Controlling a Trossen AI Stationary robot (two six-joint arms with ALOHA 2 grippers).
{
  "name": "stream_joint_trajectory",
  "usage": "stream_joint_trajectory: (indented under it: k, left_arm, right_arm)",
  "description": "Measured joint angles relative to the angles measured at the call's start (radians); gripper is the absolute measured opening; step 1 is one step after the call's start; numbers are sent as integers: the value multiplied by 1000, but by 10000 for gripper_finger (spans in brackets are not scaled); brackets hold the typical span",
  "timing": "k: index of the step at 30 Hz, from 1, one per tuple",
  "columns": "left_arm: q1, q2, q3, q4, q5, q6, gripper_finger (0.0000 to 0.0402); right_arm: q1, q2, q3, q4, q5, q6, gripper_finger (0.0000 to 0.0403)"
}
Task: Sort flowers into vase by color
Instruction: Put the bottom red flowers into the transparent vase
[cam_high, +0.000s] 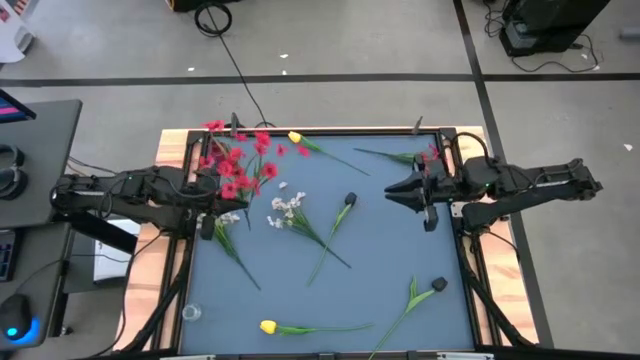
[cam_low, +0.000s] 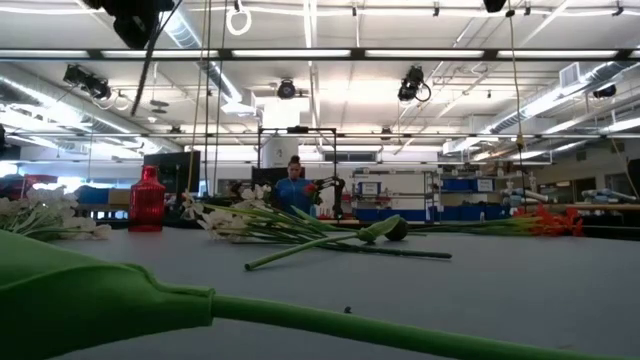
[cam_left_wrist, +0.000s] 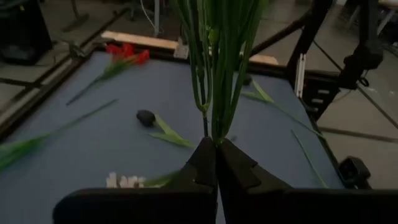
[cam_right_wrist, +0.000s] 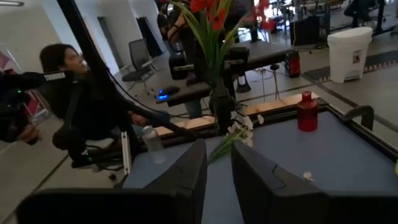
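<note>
My left gripper (cam_high: 210, 196) (cam_left_wrist: 216, 148), near the table's left edge, is shut on a bunch of red flower sprays (cam_high: 238, 163). The right wrist view shows that bunch (cam_right_wrist: 214, 25) standing upright. The small red vase (cam_right_wrist: 305, 112) (cam_low: 146, 200) stands on the table near its far left corner. My right gripper (cam_high: 398, 190) (cam_right_wrist: 216, 167) hovers at the table's right side, fingers slightly apart and empty. Lying flat on the table are yellow tulips (cam_high: 294, 138) (cam_high: 268, 326), white sprays (cam_high: 286, 209), dark-budded stems (cam_high: 349, 200) (cam_high: 438, 285) and one red spray (cam_high: 430, 155). My left gripper pinches the bunch's green stems (cam_left_wrist: 214, 118) between its two fingers, well below the blossoms. The fingers come level from the table's left and lie across the stems. The bunch stands upright above the fingers; its lower ends are hidden.
A second white spray (cam_high: 226, 218) lies just beside my left gripper. A thick green stem (cam_low: 200, 310) lies close to the low camera. A small clear object (cam_high: 190, 313) sits at the near left corner. A person (cam_right_wrist: 68, 68) sits beyond the table's left side.
</note>
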Motion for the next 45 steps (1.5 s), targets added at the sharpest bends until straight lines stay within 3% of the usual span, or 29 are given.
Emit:
stream_joint_trajectory:
  k: [7, 19, 28, 31, 41, 45]
  left_arm:
    - [-52, -2, 0, 13, 55, 21, 6]
    - [-182, -33, 0, 20, 427, 26, 6]
    - [-327, -84, 0, 22, 664, 128, 4]
    - [-427, -87, 0, 21, 663, 169, 3]
    - [-803, -77, 0, 128, 379, 222, 1]
    - [-923, -39, 0, 118, 327, 236, 1]
  right_arm:
    - [-8, 6, 0, -1, 17, -2, 83]
    - [-7, 6, 0, 0, 14, -2, 82]
    - [-7, 6, 0, 0, 14, -2, 82]
    - [-7, 6, 0, 0, 13, -2, 82]
    - [-7, 6, 0, 0, 13, -2, 82]
    - [-7, 6, 0, 0, 13, -2, 82]
